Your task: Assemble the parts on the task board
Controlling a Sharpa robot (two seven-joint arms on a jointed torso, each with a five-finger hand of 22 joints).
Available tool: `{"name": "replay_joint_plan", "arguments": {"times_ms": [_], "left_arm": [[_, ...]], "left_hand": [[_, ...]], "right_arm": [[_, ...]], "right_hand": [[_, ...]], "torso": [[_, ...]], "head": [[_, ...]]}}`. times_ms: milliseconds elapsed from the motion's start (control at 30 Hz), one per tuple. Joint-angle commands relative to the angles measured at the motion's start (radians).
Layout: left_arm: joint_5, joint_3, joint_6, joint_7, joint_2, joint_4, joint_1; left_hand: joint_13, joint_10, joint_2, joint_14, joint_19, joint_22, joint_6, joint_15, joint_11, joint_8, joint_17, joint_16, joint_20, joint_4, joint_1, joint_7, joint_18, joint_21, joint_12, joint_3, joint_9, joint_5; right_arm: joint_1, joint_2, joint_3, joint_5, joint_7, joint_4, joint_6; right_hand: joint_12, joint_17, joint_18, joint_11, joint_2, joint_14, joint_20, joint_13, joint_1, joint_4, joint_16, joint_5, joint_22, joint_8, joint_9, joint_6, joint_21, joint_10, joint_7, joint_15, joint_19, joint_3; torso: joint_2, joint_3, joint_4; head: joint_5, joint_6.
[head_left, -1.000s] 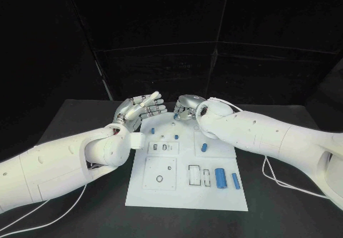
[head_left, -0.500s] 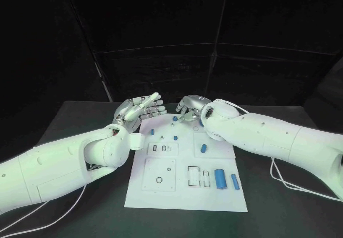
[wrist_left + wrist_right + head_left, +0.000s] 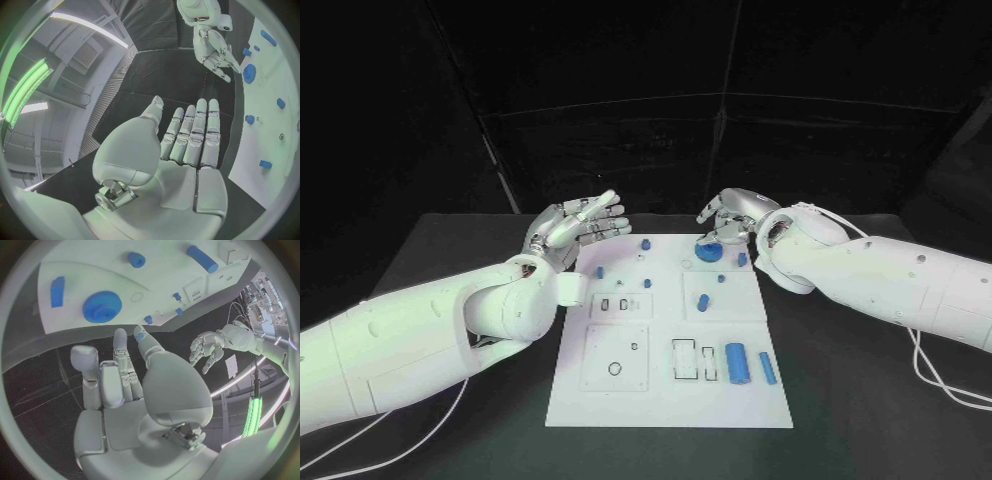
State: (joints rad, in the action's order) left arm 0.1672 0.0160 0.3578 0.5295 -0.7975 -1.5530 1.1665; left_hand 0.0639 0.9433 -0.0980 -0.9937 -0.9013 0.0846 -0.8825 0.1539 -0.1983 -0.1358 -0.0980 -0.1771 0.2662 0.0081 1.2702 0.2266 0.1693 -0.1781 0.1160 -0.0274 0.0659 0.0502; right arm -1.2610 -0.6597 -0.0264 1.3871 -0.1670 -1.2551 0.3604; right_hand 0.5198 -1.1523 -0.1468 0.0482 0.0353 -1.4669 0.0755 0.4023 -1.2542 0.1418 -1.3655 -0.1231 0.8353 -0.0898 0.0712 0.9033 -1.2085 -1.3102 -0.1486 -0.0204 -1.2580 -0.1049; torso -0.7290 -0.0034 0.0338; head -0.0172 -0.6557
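Note:
The white task board (image 3: 668, 395) lies mid-table. A blue gear (image 3: 710, 252) sits flat near its far right corner, and it also shows in the right wrist view (image 3: 102, 306). My right hand (image 3: 730, 210) hovers just above and beyond the gear with its fingers spread, and its palm (image 3: 119, 375) is empty. My left hand (image 3: 574, 225) is held up at the board's far left corner, with straight fingers and nothing in its palm (image 3: 181, 145). Small blue parts (image 3: 646, 243) (image 3: 599, 271) (image 3: 704, 300) are scattered on the far half. Two blue cylinders (image 3: 736, 362) (image 3: 767, 367) lie at the near right.
Empty slots and outlined recesses (image 3: 687, 358) mark the board's near half. Black table (image 3: 877, 400) surrounds the board on all sides. A white cable (image 3: 935, 375) trails from my right arm over the table's right side.
My right hand has moved to the right and its fingers have spread apart. The blue gear now lies uncovered on the board beneath it. The left hand has barely moved.

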Motion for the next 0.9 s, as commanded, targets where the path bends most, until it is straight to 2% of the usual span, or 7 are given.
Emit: {"name": "replay_joint_plan", "arguments": {"times_ms": [33, 67, 100, 200, 267, 500, 900], "left_arm": [[-0.002, -0.001, -0.028, -0.003, 0.003, 0.002, 0.002], [-0.002, -0.001, -0.029, -0.005, 0.005, 0.004, 0.002], [-0.002, -0.001, -0.031, -0.007, 0.007, 0.006, 0.002], [-0.002, 0.0, -0.033, -0.01, 0.01, 0.009, 0.001], [-0.002, 0.0, -0.035, -0.012, 0.012, 0.012, 0.001], [-0.003, 0.0, -0.039, -0.014, 0.016, 0.018, 0.0], [-0.003, 0.0, -0.037, -0.015, 0.017, 0.023, -0.001]], "left_hand": [[-0.001, -0.005, 0.001, -0.006, -0.006, -0.002, 0.007, 0.003, -0.002, 0.007, 0.001, 0.004, -0.002, -0.005, 0.005, 0.022, 0.012, 0.006, -0.005, -0.002, -0.001, -0.002], [-0.001, -0.005, 0.001, -0.006, -0.006, -0.002, 0.007, 0.003, -0.002, 0.007, 0.001, 0.004, -0.002, -0.005, 0.005, 0.022, 0.012, 0.006, -0.005, -0.002, -0.001, -0.002], [-0.001, -0.005, 0.001, -0.006, -0.006, -0.002, 0.007, 0.003, -0.002, 0.007, 0.001, 0.004, -0.002, -0.005, 0.005, 0.022, 0.012, 0.006, -0.005, -0.002, -0.001, -0.002], [-0.001, -0.004, 0.001, -0.006, -0.006, -0.002, 0.007, 0.003, -0.002, 0.007, 0.001, 0.004, -0.002, -0.006, 0.006, 0.022, 0.012, 0.007, -0.005, -0.001, -0.001, -0.002], [0.0, -0.003, 0.0, -0.006, -0.006, -0.004, 0.006, 0.003, -0.001, 0.007, 0.002, 0.006, -0.002, -0.011, 0.011, 0.021, 0.012, 0.01, -0.006, 0.001, -0.001, -0.002], [0.0, -0.002, -0.001, -0.005, -0.006, -0.006, 0.005, 0.003, -0.001, 0.007, 0.003, 0.008, -0.002, -0.016, 0.016, 0.021, 0.012, 0.013, -0.007, 0.004, -0.001, -0.002], [0.0, -0.002, -0.001, -0.004, -0.006, -0.006, 0.005, 0.004, -0.001, 0.008, 0.003, 0.009, -0.001, -0.017, 0.018, 0.021, 0.012, 0.014, -0.007, 0.005, 0.0, -0.002]], "right_arm": [[-0.002, -0.01, 0.003, -0.033, -0.069, 0.0, -0.079], [-0.002, -0.012, 0.004, -0.035, -0.078, 0.005, -0.095], [-0.002, -0.013, 0.004, -0.045, -0.088, 0.014, -0.113], [-0.002, -0.01, 0.005, -0.073, -0.102, 0.038, -0.144], [-0.002, -0.003, 0.006, -0.086, -0.106, 0.055, -0.164], [-0.002, 0.026, 0.006, -0.066, -0.1, 0.09, -0.201], [-0.001, 0.055, 0.005, -0.052, -0.081, 0.112, -0.211]], "right_hand": [[0.223, -0.056, 0.019, 0.005, 0.004, -0.047, 0.004, 0.234, -0.008, -0.035, -0.033, 0.002, 0.036, 0.001, -0.001, -0.015, -0.022, 0.02, -0.005, 0.0, -0.016, 0.031], [0.333, -0.078, 0.026, 0.007, 0.003, -0.048, 0.015, 0.354, -0.025, -0.059, -0.046, 0.001, 0.05, -0.002, -0.001, -0.021, -0.032, 0.046, -0.013, -0.006, -0.019, 0.047], [0.408, -0.096, 0.024, 0.013, 0.002, -0.05, 0.012, 0.434, -0.024, -0.072, -0.055, 0.005, 0.058, -0.001, -0.001, -0.025, -0.037, 0.029, -0.01, 0.002, -0.021, 0.054], [0.617, -0.156, 0.026, 0.025, -0.001, -0.057, 0.021, 0.663, -0.055, -0.11, -0.086, -0.001, 0.075, 0.0, -0.002, -0.051, -0.05, -0.007, -0.017, 0.014, -0.022, 0.076], [0.682, -0.172, 0.026, 0.028, -0.006, -0.058, 0.025, 0.738, -0.073, -0.128, -0.094, -0.007, 0.084, -0.004, -0.001, -0.058, -0.057, -0.021, -0.021, 0.017, -0.022, 0.086], [0.795, -0.2, 0.03, 0.032, -0.006, -0.062, 0.029, 0.869, -0.095, -0.157, -0.107, -0.009, 0.109, -0.014, -0.001, -0.062, -0.074, -0.074, -0.022, 0.021, -0.027, 0.106], [0.822, -0.218, 0.032, 0.031, -0.013, -0.065, 0.03, 0.901, -0.107, -0.167, -0.116, -0.015, 0.125, -0.022, 0.0, -0.057, -0.084, -0.087, -0.02, 0.021, -0.032, 0.112]], "torso": [[0.002, 0.0024, -0.0083], [0.002, 0.0027, -0.0083], [0.002, 0.0028, -0.008], [0.001, 0.0028, -0.0059], [0.001, 0.003, -0.005], [0.001, 0.0019, -0.0061], [0.001, 0.0014, -0.0062]], "head": [[-0.003, 0.003], [-0.004, 0.003], [-0.006, 0.002], [-0.008, 0.002], [-0.007, 0.001], [-0.005, 0.0], [-0.003, -0.003]]}}
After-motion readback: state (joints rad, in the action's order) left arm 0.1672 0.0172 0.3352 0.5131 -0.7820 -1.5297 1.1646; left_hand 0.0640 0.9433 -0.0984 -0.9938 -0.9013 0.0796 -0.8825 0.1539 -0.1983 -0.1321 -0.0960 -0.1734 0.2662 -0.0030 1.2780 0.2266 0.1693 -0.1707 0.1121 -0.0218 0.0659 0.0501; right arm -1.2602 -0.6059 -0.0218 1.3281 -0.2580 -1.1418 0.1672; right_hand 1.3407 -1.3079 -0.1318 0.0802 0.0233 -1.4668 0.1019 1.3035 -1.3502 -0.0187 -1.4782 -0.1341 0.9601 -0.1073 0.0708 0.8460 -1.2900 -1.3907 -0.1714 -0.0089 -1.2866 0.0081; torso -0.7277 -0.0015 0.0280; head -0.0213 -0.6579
